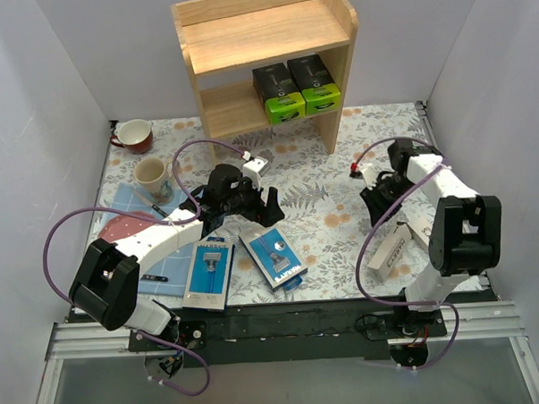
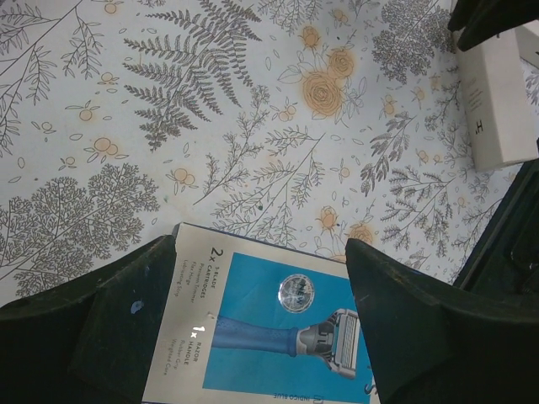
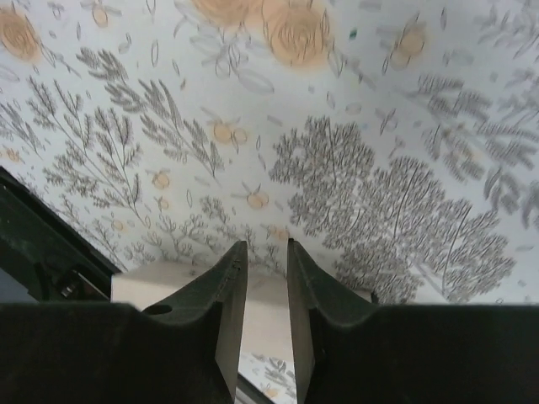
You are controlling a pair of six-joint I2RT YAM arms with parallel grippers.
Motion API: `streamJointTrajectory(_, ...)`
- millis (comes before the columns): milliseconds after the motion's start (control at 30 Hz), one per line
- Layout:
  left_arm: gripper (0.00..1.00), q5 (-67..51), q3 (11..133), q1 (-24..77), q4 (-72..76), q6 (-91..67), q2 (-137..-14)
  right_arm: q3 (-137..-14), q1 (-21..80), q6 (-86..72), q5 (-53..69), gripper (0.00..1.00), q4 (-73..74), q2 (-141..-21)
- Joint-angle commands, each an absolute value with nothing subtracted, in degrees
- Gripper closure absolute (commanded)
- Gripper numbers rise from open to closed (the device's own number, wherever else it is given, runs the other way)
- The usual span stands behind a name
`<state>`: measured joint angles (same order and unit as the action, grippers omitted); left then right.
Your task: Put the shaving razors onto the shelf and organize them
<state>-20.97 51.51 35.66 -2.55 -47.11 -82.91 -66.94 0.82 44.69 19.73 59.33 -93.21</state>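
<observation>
Blue and flat, a razor-picture pack lies on the flowered table, directly under the left hand. This hand's fingers stand wide apart toward the two short ends of the pack. The right hand keeps only a narrow gap between its fingers, above a slim beige box; I cannot tell if it pinches the box. Two black boxes with lime-green ends already stand side by side on the lower tier of the light wooden shelf.
</observation>
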Motion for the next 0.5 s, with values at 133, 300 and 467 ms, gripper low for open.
streamJointTrajectory(133,0.19,-20.3,53.4,35.7,-2.2,-45.3,-80.7,-75.6,2.5,42.3,20.6,0.67,61.3,-92.6)
streamJointTrajectory(300,0.19,-20.7,53.2,35.6,-1.3,-45.7,-80.3,-71.3,-3.6,49.6,17.0,0.63,63.3,-84.2)
streamJointTrajectory(467,0.19,-22.3,52.8,35.6,-0.7,-47.0,-80.2,-68.9,-16.0,58.7,10.8,0.55,62.6,-80.9)
